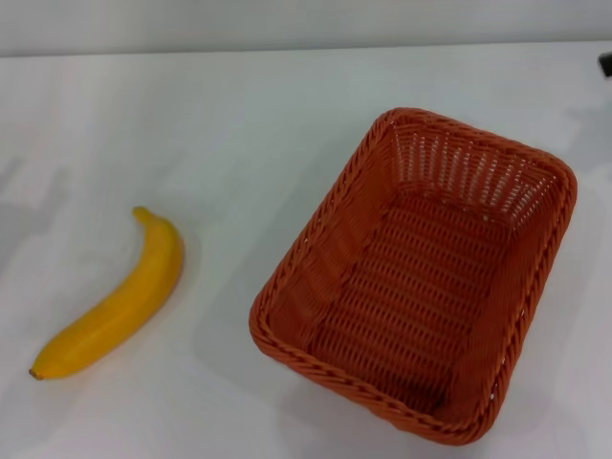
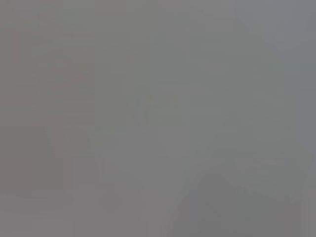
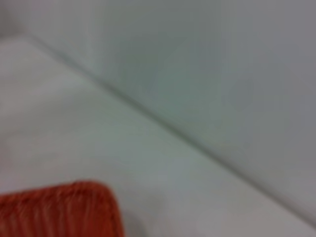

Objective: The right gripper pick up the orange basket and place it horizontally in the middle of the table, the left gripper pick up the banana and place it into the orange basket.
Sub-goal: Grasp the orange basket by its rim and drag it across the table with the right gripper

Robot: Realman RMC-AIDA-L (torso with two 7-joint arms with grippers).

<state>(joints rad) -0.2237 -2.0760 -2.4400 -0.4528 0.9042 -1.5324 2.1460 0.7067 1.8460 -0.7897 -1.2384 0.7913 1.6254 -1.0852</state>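
The orange basket (image 1: 421,277) stands upright and empty on the white table (image 1: 239,124), right of centre, its long side turned at a slant. One corner of its rim shows in the right wrist view as the basket (image 3: 59,210). The banana (image 1: 120,306) lies flat on the left, well apart from the basket, dark tip toward the near edge. A small black piece at the far right edge, past the basket's far corner, is all that shows of my right gripper (image 1: 606,63). My left gripper is out of view; the left wrist view is plain grey.
A pale wall (image 1: 287,24) rises behind the table's far edge. Bare white tabletop lies between the banana and the basket. Faint shadows fall on the table's left and right sides.
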